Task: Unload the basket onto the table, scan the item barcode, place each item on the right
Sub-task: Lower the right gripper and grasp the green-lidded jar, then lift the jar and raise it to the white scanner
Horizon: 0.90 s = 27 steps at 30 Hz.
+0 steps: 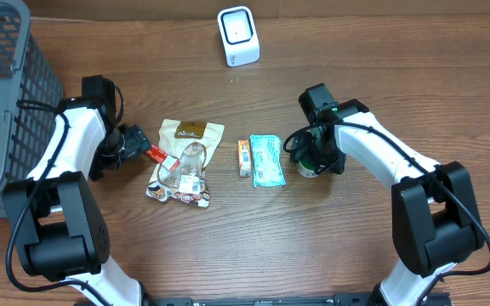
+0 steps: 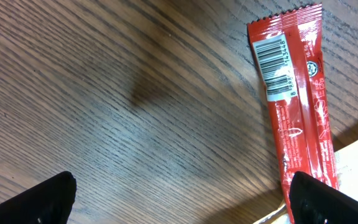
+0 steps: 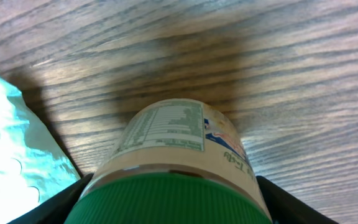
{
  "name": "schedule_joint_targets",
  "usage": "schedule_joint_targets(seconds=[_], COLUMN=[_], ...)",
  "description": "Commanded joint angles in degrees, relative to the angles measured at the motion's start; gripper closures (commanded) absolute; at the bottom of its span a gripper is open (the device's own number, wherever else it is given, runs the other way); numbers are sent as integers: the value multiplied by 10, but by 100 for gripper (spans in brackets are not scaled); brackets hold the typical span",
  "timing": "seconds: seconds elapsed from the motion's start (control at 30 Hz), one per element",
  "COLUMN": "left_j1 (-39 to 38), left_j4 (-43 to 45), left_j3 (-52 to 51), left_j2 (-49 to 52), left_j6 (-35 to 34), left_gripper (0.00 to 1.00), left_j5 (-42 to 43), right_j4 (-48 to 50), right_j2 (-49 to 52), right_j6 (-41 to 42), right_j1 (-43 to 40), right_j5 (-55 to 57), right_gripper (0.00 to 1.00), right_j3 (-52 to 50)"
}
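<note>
The right gripper (image 3: 169,208) straddles the jar (image 3: 166,134) at its green lid (image 3: 166,193). Both fingers (image 3: 42,208) are still closing on the lid. The jar stands on the table (image 3: 291,62), just beside a teal pack (image 3: 5,155).

The left gripper (image 2: 182,199) hangs wide apart and holds nothing. One fingertip overlaps a red packet (image 2: 297,124), whose barcode (image 2: 272,56) faces up.

Between the arms lie a snack bag (image 1: 185,161) and a small box (image 1: 244,157). The white scanner (image 1: 238,36) stands at the far edge, well apart, and a basket (image 1: 7,102) sits at the far left.
</note>
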Motion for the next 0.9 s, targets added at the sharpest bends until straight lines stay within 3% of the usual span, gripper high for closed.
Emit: schedule_joint_targets(seconds=[0.0,0.37,0.6,0.87], left_j1=[6,6,6,6], left_j4=[1,1,1,1], left_j3=[11,11,11,11], left_j2=[-1,-1,-1,-1], left_j6=[8,8,8,8], left_gripper=[0,0,0,0], left_j5=[-12,-12,-12,-12], right_j4=[2,-1,-51,-174], right_j2=[1,1,1,1], right_j6=[2,2,-1,-1], right_j1=[-1,-1,-1,-1], right_j5=[6,6,6,5], right_gripper=[25,50,51,55], right_j3=[-3,2,57,198])
